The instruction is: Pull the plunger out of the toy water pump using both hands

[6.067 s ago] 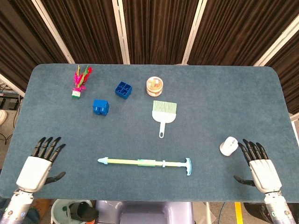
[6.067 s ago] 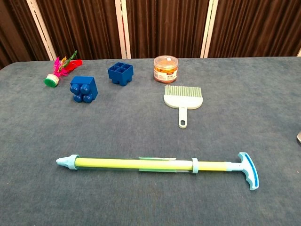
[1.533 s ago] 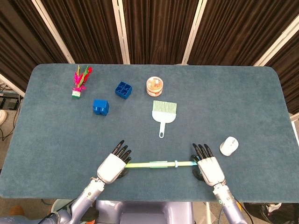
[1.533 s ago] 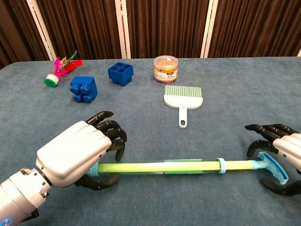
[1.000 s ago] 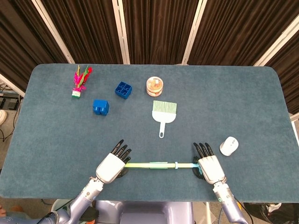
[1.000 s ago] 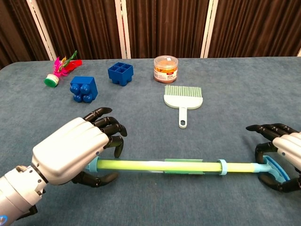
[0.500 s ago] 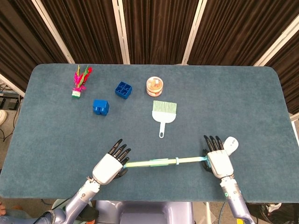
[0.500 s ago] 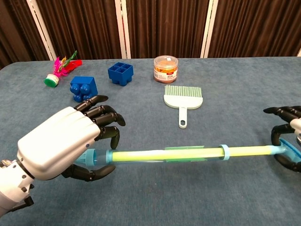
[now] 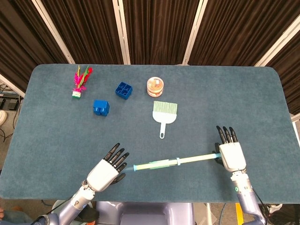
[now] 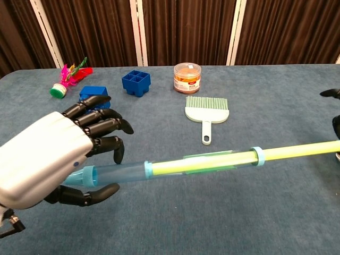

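Observation:
The toy water pump (image 10: 122,172) hangs above the table, tilted up to the right. My left hand (image 10: 45,159) grips its nozzle end, thumb below and fingers over it. A stretch of the clear barrel next to that hand is empty. The yellow plunger rod (image 10: 297,151) sticks out past the blue end ring (image 10: 257,155). In the head view my right hand (image 9: 232,155) holds the plunger's handle end and covers it, and my left hand (image 9: 104,171) is at the other end of the pump (image 9: 157,164). The chest view shows only the right hand's dark fingertips (image 10: 337,123).
A small brush (image 9: 164,112) lies beyond the pump, with an orange jar (image 9: 155,86) behind it. A blue cube (image 9: 101,107), a blue grid block (image 9: 124,90) and a feather toy (image 9: 80,80) sit at the back left. The table's front edge (image 9: 164,199) is close below the hands.
My hands have moved apart, the right one further right and up. The plunger has slid out of the barrel, leaving a clear stretch by my left hand. The pump tilts more.

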Action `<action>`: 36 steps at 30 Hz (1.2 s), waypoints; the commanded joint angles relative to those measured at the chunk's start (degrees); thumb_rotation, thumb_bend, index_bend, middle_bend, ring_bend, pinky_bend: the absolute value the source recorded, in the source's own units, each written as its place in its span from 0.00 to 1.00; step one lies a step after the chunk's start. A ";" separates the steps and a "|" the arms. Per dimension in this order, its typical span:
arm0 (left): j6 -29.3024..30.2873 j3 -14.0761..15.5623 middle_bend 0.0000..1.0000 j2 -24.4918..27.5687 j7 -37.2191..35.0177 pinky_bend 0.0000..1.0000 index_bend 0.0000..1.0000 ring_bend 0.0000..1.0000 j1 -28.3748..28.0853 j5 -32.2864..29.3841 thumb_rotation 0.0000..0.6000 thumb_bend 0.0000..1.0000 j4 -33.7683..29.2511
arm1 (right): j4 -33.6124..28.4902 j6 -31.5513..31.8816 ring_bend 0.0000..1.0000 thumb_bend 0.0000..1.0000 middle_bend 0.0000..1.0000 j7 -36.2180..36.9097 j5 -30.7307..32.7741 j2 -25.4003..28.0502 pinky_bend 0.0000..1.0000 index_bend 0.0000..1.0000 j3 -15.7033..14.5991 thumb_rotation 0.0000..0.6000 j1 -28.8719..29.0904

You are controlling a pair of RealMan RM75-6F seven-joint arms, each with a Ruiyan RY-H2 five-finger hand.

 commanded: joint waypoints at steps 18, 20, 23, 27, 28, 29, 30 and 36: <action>5.72 2.77 0.26 4.19 -4.33 0.07 0.67 0.16 1.48 6.86 1.00 0.56 -0.70 | 7.99 -2.45 0.00 0.41 0.09 0.41 5.92 -1.25 0.00 0.70 3.98 1.00 3.18; 5.95 3.07 0.26 4.45 -5.01 0.07 0.67 0.16 1.56 7.19 1.00 0.56 -0.69 | 8.42 -2.50 0.00 0.41 0.09 0.27 6.08 -1.52 0.00 0.70 4.02 1.00 3.35; 6.26 4.05 0.26 4.82 -7.48 0.07 0.67 0.16 1.77 7.59 1.00 0.56 -0.61 | 9.31 -2.69 0.00 0.41 0.10 -0.17 6.62 -2.16 0.00 0.70 4.37 1.00 3.80; 6.59 4.50 0.26 5.24 -8.68 0.07 0.67 0.16 2.23 7.76 1.00 0.56 0.52 | 10.20 -2.95 0.00 0.41 0.10 -0.20 7.67 -3.29 0.00 0.70 5.17 1.00 4.48; 6.82 4.51 0.26 5.39 -8.85 0.07 0.67 0.16 2.37 7.83 1.00 0.56 0.67 | 10.50 -2.97 0.00 0.41 0.10 -0.28 7.85 -3.53 0.00 0.70 5.31 1.00 4.66; 7.33 4.65 0.26 5.75 -8.99 0.07 0.67 0.16 2.63 8.09 1.00 0.56 0.76 | 11.19 -3.42 0.00 0.41 0.10 -0.50 8.25 -3.86 0.00 0.70 5.71 1.00 5.22; 7.64 4.73 0.27 5.92 -8.99 0.07 0.67 0.16 2.80 8.32 1.00 0.56 0.81 | 11.61 -3.64 0.00 0.41 0.10 -0.58 8.54 -4.01 0.00 0.70 5.95 1.00 5.50; 9.25 5.53 0.27 7.01 -8.36 0.07 0.67 0.16 3.99 9.94 1.00 0.56 0.79 | 13.98 -4.59 0.00 0.41 0.10 0.12 10.32 -4.39 0.00 0.70 7.51 1.00 6.87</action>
